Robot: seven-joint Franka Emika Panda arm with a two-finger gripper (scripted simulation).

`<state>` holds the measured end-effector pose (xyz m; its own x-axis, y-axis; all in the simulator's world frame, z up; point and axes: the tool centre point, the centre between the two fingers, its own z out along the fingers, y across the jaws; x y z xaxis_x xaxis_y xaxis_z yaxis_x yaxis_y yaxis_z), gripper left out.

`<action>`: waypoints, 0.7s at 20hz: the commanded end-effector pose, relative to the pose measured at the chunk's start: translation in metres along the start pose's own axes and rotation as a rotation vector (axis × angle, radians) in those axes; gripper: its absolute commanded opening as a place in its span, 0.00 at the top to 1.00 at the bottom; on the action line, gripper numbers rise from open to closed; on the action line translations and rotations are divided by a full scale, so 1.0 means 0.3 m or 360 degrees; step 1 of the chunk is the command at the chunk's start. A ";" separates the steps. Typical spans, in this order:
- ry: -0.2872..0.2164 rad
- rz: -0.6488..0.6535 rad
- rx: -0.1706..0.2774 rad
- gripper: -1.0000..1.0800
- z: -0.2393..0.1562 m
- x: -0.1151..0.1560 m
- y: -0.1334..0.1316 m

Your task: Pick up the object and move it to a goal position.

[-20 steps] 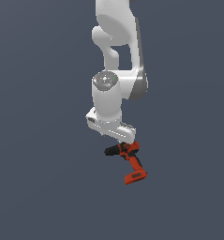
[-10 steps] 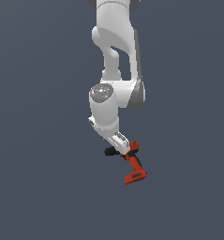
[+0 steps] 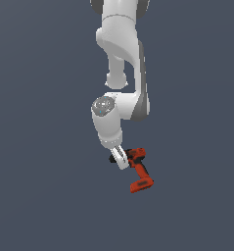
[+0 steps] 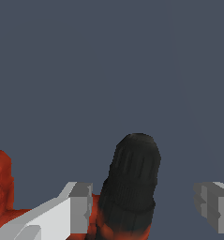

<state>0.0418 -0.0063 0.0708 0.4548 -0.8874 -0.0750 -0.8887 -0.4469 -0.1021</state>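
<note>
Low in the centre of the exterior view, just below the arm's bent wrist, the gripper (image 3: 120, 160) hangs at the head of the drill (image 3: 138, 170). Its black chuck lies between the fingers, poking out toward the exterior view's left, while the slim handle runs down and toward the exterior view's right to the blocky red battery base. So the long axis of the handle slants away from the gripper, and the weight hangs off to one side of the grip.

From the wrist view, the black ribbed chuck (image 4: 131, 183) stands in the lower middle of the frame, pointing away from the camera. One grey fingertip (image 4: 80, 206) sits right against the drill's red body beside the chuck; the other fingertip (image 4: 212, 205) stands well apart from it, with open background between. The fingers are spread, then, and not clamped on the tool; whether the near finger actually presses on it cannot be told.

No counter or other surface can be made out in the plain grey-blue surround, so I cannot say whether the drill rests on anything. It looks red-orange with black trim at the chuck and near the handle. No goal marker shows. My judgement is that the grasp comes next: closing across the chuck, with the offset battery likely to swing the tool.
</note>
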 end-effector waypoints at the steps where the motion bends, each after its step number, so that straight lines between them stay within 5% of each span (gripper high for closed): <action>1: -0.0003 0.0084 0.0005 0.19 0.017 0.005 0.000; 14: -0.0007 0.0212 0.0010 0.19 0.050 0.012 0.002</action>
<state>0.0437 -0.0085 0.0566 0.3328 -0.9384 -0.0925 -0.9410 -0.3241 -0.0976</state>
